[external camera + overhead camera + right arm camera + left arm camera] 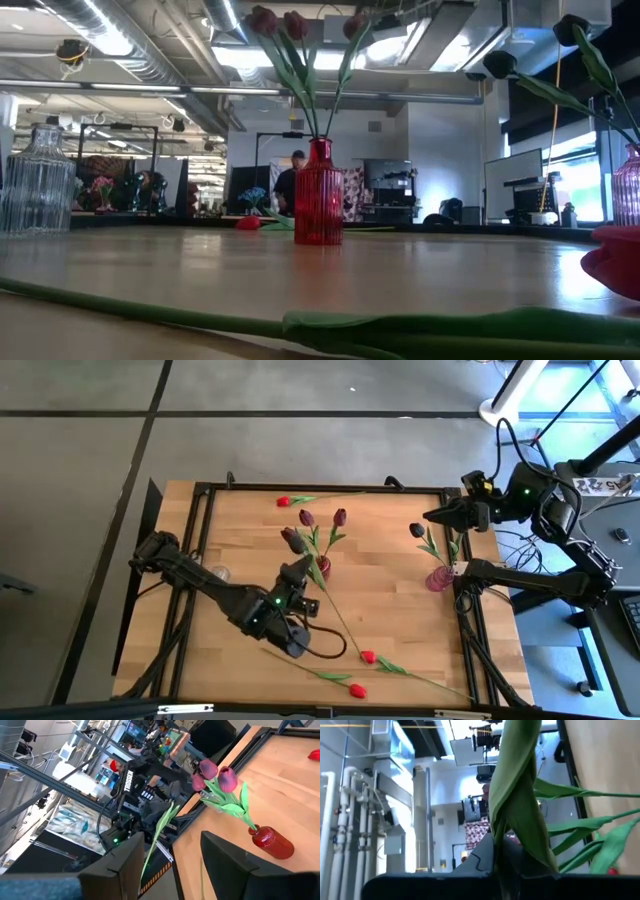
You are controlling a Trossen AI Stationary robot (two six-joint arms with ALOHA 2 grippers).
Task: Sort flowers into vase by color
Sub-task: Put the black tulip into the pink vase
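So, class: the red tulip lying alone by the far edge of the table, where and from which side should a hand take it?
Grip the red tulip on its thin green stem, just past the bud, coming straight down from above. It lies flat along the far edge of the table, so pinching across the stem probably works best.

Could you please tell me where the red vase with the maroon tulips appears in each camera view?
High view: red vase at table centre, beside the left gripper.
Low view: centre.
Left wrist view: not visible.
Right wrist view: lower right.
Shared landmark: its maroon tulips.
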